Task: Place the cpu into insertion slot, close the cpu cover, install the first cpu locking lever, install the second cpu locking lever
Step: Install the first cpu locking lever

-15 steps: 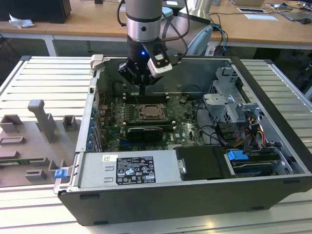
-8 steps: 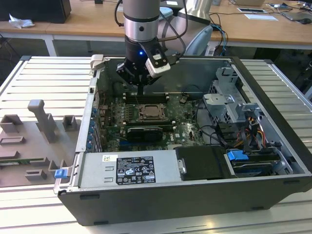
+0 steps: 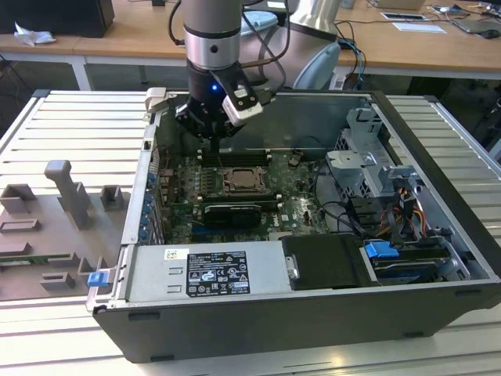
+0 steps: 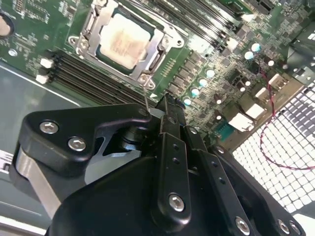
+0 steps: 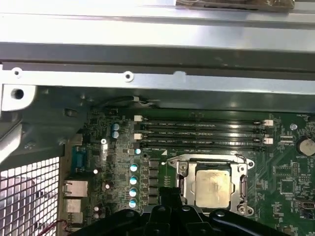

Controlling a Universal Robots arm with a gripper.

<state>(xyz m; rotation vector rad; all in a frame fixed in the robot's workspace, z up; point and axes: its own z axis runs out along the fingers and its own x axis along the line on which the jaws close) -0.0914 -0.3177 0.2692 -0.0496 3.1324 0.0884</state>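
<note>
The cpu lies flat in the insertion slot, its pale metal face showing through the window of the cpu cover, which lies down over it. In the first wrist view the cpu sits inside the silvery cover frame. My gripper hovers just beside the socket's corner, fingers shut together. A thin metal lever rod stands up right by the fingertips; I cannot tell whether it is pinched. In the exterior view the gripper hangs over the board just behind the socket.
Long black memory slots run along the socket. The open computer case holds a drive cage on the exterior view's right and a power supply in front. A perforated rear panel is close. Grey fixture blocks stand outside the case.
</note>
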